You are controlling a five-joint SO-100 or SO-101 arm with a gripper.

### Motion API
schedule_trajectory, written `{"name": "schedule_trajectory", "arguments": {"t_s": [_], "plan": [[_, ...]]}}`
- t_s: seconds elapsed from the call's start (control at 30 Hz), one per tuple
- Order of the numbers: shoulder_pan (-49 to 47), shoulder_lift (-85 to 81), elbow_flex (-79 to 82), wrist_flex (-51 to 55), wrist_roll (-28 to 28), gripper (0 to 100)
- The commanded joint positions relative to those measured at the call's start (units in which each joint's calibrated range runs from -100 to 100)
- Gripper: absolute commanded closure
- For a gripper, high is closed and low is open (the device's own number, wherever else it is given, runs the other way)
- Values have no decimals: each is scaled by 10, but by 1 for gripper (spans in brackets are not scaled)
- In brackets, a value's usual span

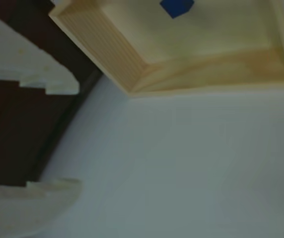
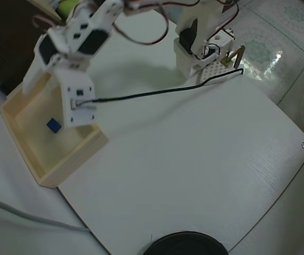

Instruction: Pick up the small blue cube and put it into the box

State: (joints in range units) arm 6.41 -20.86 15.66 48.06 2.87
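Note:
The small blue cube [image 1: 177, 7] lies on the floor of the pale wooden box [image 1: 102, 44], at the top edge of the wrist view. In the overhead view the cube [image 2: 54, 125] sits in the left half of the box [image 2: 75, 154], free of the gripper. My gripper [image 1: 77, 136] is open and empty. Its two pale fingers enter from the left, apart from the box's corner. In the overhead view my arm [image 2: 75, 42] hangs over the box's far end and hides the fingertips.
The box stands at the left edge of the white table board [image 2: 194, 159]. A black cable [image 2: 157, 93] runs from the arm to the base [image 2: 200, 37], beside a white perforated block [image 2: 213, 71]. A black round object [image 2: 184, 245] lies at the front edge.

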Motion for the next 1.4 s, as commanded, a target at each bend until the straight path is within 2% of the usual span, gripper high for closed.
{"name": "schedule_trajectory", "arguments": {"t_s": [0.0, 0.5, 1.1, 1.37], "plan": [[-3, -70, 16, 23, -14, 84], [-1, -347, 306, 39, -35, 84], [0, -769, 670, 39, -34, 84], [0, -782, 753, 39, -34, 84]]}}
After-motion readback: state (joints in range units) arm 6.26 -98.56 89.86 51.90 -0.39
